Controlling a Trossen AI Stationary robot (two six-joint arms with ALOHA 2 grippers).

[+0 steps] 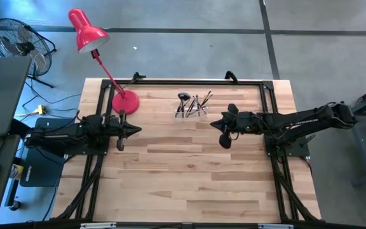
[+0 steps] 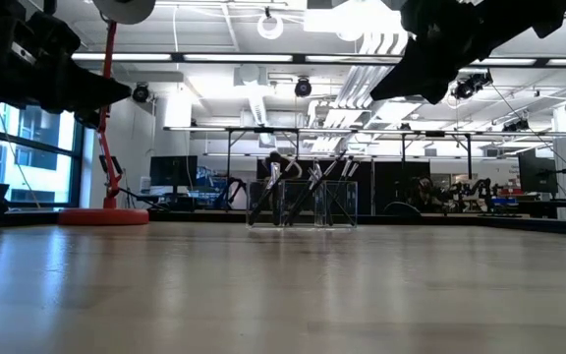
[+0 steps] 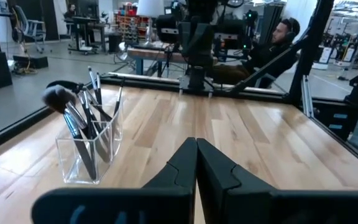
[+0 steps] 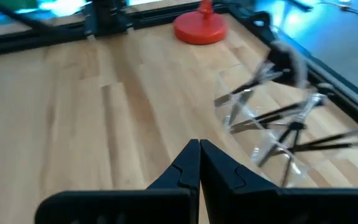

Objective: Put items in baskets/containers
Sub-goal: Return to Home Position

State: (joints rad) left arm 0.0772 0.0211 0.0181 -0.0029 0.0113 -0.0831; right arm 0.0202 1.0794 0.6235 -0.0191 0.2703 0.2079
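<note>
While brushes [image 3: 73, 118] stand in holder [image 3: 82, 163], wood tabletop [image 3: 241, 143]; person [image 3: 278, 38] seated beyond.

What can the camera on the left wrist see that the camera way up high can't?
Only the left wrist view shows a person sitting beyond the table. Only the high view shows the floor fan and the red lamp. Both show the brushes standing in the clear holder.

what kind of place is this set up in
Probably a robotics lab or open workshop: exposed ceiling ducts, monitors across the room behind, a floor fan beside the wooden table, and a person seated among equipment.
</note>
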